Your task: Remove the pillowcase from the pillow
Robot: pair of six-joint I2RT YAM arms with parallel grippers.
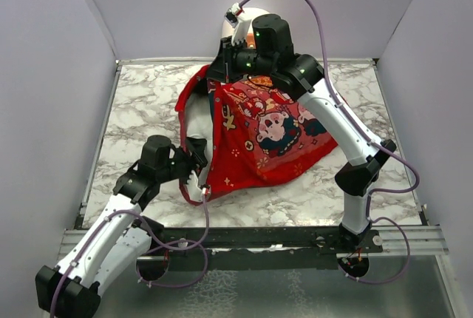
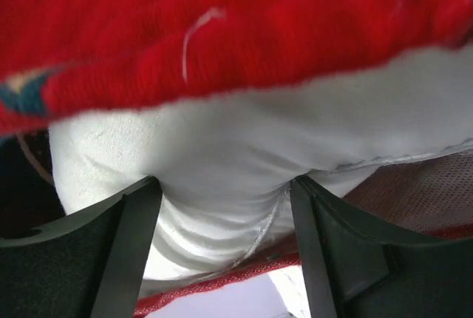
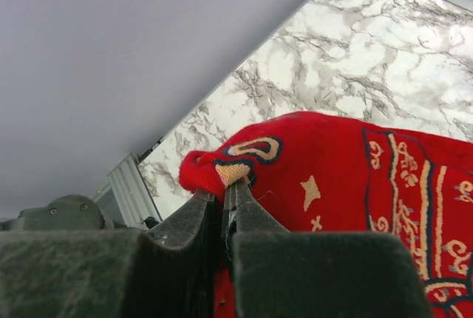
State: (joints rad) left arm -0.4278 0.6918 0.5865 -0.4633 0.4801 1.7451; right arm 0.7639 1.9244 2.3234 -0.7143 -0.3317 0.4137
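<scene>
Both claws are mid-peel: the left claw [image 2: 222, 200] clamps a bared corner of the pillow [image 2: 236, 140], the pillowcase [image 2: 244, 29] bunched just above it, the right claw [image 3: 225, 185] pinches the red hem, so next it should likely pull away from the left claw.

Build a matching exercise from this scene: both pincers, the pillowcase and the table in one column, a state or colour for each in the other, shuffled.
Column one:
1. left pincer
2. right pincer
3. pillowcase
4. table

Column two:
A. grey-veined marble
B. pinching a red fabric edge
C. squeezing the white pillow
D. red, printed with cartoon figures

Pairs: 1-C, 2-B, 3-D, 4-A.
</scene>
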